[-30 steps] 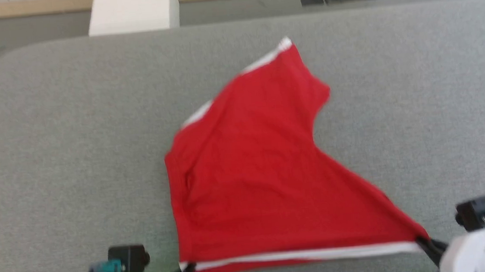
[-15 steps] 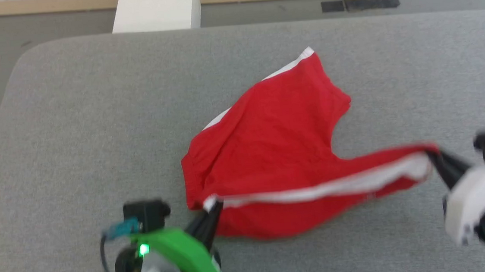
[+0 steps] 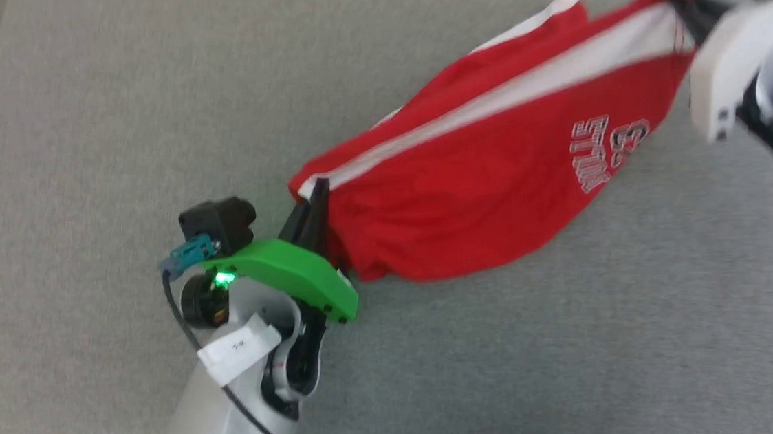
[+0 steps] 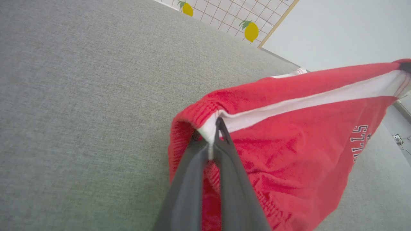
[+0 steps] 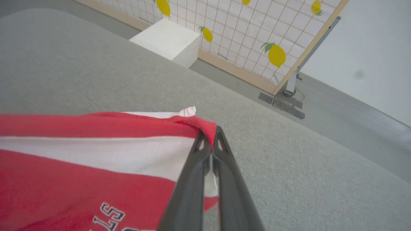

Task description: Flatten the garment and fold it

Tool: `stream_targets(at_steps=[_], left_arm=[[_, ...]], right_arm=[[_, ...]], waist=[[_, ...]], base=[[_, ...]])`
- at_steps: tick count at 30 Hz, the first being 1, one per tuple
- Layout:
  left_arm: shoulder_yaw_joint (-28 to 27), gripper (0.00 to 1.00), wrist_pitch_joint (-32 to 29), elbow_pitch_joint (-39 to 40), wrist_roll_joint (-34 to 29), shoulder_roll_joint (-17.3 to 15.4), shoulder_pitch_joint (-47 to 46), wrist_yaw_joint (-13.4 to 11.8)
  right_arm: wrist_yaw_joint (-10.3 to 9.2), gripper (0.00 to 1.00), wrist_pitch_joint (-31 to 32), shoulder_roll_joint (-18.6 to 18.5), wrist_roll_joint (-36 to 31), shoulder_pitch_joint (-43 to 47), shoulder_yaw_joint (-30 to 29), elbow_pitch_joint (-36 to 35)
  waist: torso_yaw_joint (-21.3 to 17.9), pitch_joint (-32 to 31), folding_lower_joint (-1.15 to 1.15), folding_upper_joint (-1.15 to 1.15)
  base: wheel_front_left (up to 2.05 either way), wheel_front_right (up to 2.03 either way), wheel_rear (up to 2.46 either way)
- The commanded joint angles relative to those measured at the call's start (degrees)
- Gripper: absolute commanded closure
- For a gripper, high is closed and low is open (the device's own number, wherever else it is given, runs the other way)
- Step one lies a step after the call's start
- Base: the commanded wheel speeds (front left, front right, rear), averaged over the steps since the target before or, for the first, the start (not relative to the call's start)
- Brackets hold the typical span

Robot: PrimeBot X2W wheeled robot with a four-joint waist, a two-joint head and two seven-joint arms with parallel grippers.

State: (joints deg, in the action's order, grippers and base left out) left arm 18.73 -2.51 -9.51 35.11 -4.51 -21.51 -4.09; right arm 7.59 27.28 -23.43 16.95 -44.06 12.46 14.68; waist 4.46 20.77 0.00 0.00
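The garment (image 3: 467,190), red shorts with a white side stripe and white lettering, hangs stretched between both grippers above the grey table. My left gripper (image 3: 312,198) is shut on the waistband end of the stripe, seen close in the left wrist view on the garment (image 4: 289,141) by the left gripper (image 4: 218,128). Up at the right, my right gripper (image 3: 680,1) is shut on the leg-hem end; the right wrist view shows the right gripper (image 5: 210,134) pinching the garment (image 5: 96,166). A far corner of the fabric still trails toward the table.
The grey felt table (image 3: 110,128) spreads around, its rounded left edge near the frame's left side. Beyond it, a white box (image 5: 167,40) sits on the floor before a lemon-patterned grid screen (image 5: 257,32) on a metal foot (image 5: 282,102).
Both grippers have lifted the striped edge off the table and carried it away from me, turning the lettered side into view. The head camera has also tilted down.
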Motion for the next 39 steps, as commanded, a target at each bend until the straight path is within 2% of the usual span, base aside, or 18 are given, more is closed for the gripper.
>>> stream_targets(at_steps=[1, 7, 12, 13, 14, 15, 16, 17, 22, 28, 34, 39], left_arm=[[0.1, 1.0, 1.0, -1.0, -0.2, 0.4, -1.9, -0.3], [2.4, 1.0, 3.8, -4.9, 1.3, 1.3, -5.4, -0.2], [4.7, 1.0, 4.8, -6.6, 3.1, 1.5, -6.9, 0.0], [5.2, 0.83, 4.8, -6.8, 3.7, 1.6, -7.0, 0.2], [5.7, 0.47, 4.8, -7.0, 4.1, 1.6, -7.0, 0.3], [6.3, 0.0, 4.7, -7.1, 4.5, 1.6, -7.1, 0.5], [6.7, 0.0, 4.8, -7.2, 5.0, 1.6, -7.0, 0.6], [7.1, 0.0, 4.9, -7.2, 5.5, 1.6, -6.8, 0.8], [7.9, 0.0, 5.8, -6.3, 6.6, 1.5, -4.9, 1.1], [7.4, 0.0, 6.5, -2.7, 7.0, -0.8, 0.2, 0.6], [6.7, 0.0, 7.4, 1.1, 6.8, -3.5, 5.6, -0.7], [8.4, 0.0, 10.3, 2.8, 3.2, -4.9, 8.8, -1.6]], right_arm=[[-0.1, 1.0, -0.6, -0.4, -0.5, -2.8, 0.9, 2.4], [-0.1, 1.0, 0.3, -1.2, 0.1, -12.3, 6.3, 13.0], [-0.1, 1.0, 2.9, -2.0, 2.1, -16.8, 10.6, 18.7], [-0.1, 1.0, 3.9, -2.1, 2.7, -17.3, 11.3, 20.0], [-0.1, 1.0, 4.8, -2.1, 3.3, -17.5, 11.8, 20.9], [-0.1, 0.79, 5.9, -2.1, 4.1, -17.7, 12.3, 21.8], [-0.1, 0.14, 6.3, -2.0, 4.8, -17.7, 12.8, 22.2], [-0.1, 0.0, 6.5, -2.0, 5.8, -17.6, 13.0, 22.7], [-0.1, 0.0, 5.2, -2.6, 9.6, -15.2, 14.0, 22.9], [-0.1, 0.0, 0.5, -3.9, 14.6, -9.3, 14.1, 20.1], [-0.1, 0.0, -8.6, -4.4, 16.6, -1.0, 10.5, 14.8], [-0.1, 0.0, -17.9, -1.8, 15.3, 9.2, 4.0, 8.6]], waist=[[4.3, 5.5, 0.0, 0.0], [7.2, 9.2, 0.0, 0.0], [8.5, 10.5, 0.0, 0.0], [8.6, 10.5, 0.0, 0.0], [8.7, 10.4, 0.0, 0.0], [8.8, 10.2, 0.0, 0.0], [8.8, 9.9, 0.0, 0.0], [8.7, 9.5, 0.0, 0.0], [7.8, 6.3, 0.0, 0.0], [5.8, 0.2, 0.0, 0.0], [3.9, -5.3, 0.0, 0.0], [2.6, -8.4, 0.0, 0.0]], base=[[0.0, 0.0, 0.0], [0.0, 0.0, 0.0], [0.0, 0.0, 0.0], [0.0, 0.0, 0.0], [0.0, 0.0, 0.0], [0.0, 0.0, 0.0], [0.0, 0.0, 0.0], [0.0, 0.0, 0.0], [0.0, 0.0, 0.0], [0.0, 0.0, 0.0], [0.0, 0.0, 0.0], [0.0, 0.0, 0.0]])
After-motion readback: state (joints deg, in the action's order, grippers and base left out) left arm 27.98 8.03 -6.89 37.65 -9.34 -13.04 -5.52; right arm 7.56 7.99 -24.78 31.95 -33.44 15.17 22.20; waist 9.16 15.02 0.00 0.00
